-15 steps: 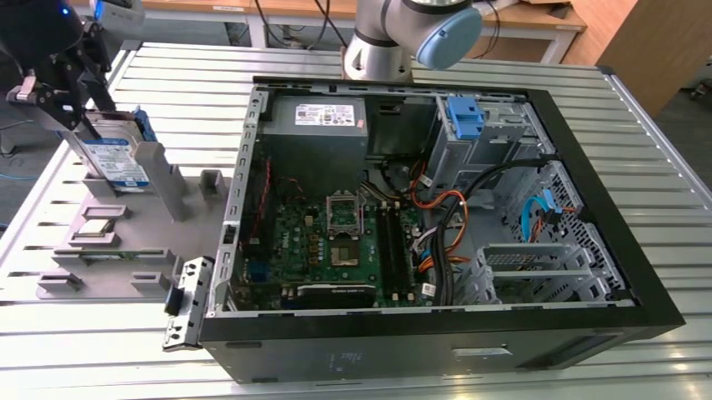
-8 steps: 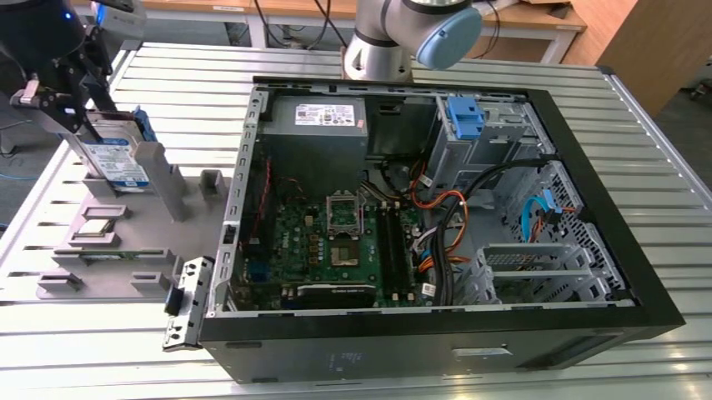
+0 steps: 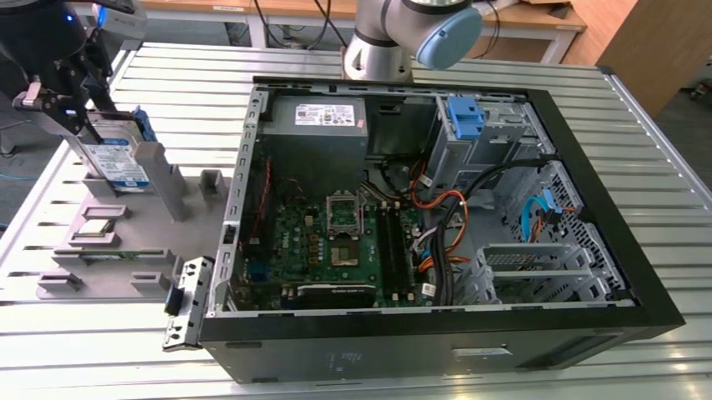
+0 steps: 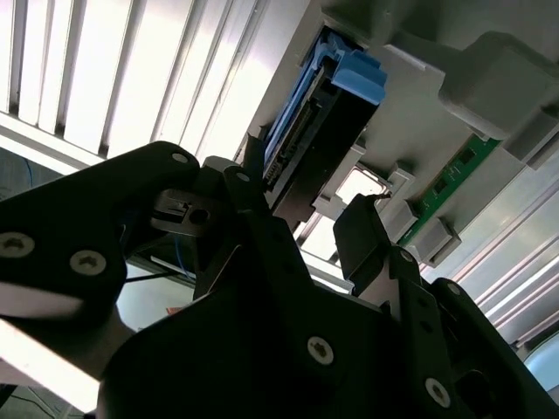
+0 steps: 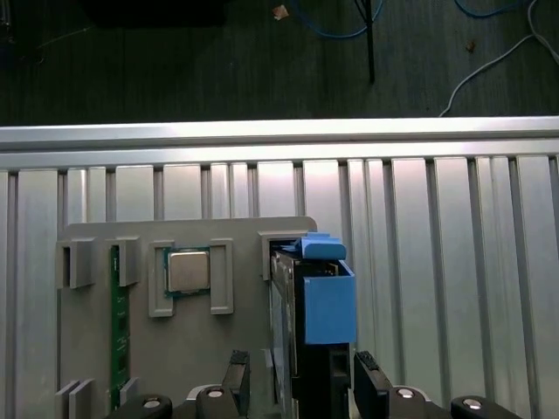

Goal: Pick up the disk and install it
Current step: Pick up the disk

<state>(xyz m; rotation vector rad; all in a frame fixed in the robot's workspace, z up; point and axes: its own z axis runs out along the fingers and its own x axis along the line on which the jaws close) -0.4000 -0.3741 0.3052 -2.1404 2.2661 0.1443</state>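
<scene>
The gripper (image 5: 301, 374) is open. In the first wrist view its two black fingers (image 5: 368, 381) stand on either side of the disk (image 5: 325, 301), one close against the blue caddy and the other with a small gap to the metal side. They are not pressed together on it. The disk stands upright on its edge in a slot of the grey fixture (image 3: 167, 179), which lies on the slatted metal table (image 3: 112, 354) at the exterior view's left, beside the open computer case (image 3: 606, 179). In the exterior view the gripper (image 3: 76, 112) is at the upper end of the disk (image 3: 120, 158), whose blue-and-white label faces the camera. In the second wrist view the disk (image 4: 327, 144) appears dark with its blue caddy end away from the gripper (image 4: 301, 209). In the same fixture a processor chip (image 5: 187, 271) and a green memory module (image 5: 114, 323) sit in their own holders. Inside the case, the grey power supply (image 3: 317, 117) is near the back and a bare blue bracket (image 3: 465, 117) is in the drive bay.
</scene>
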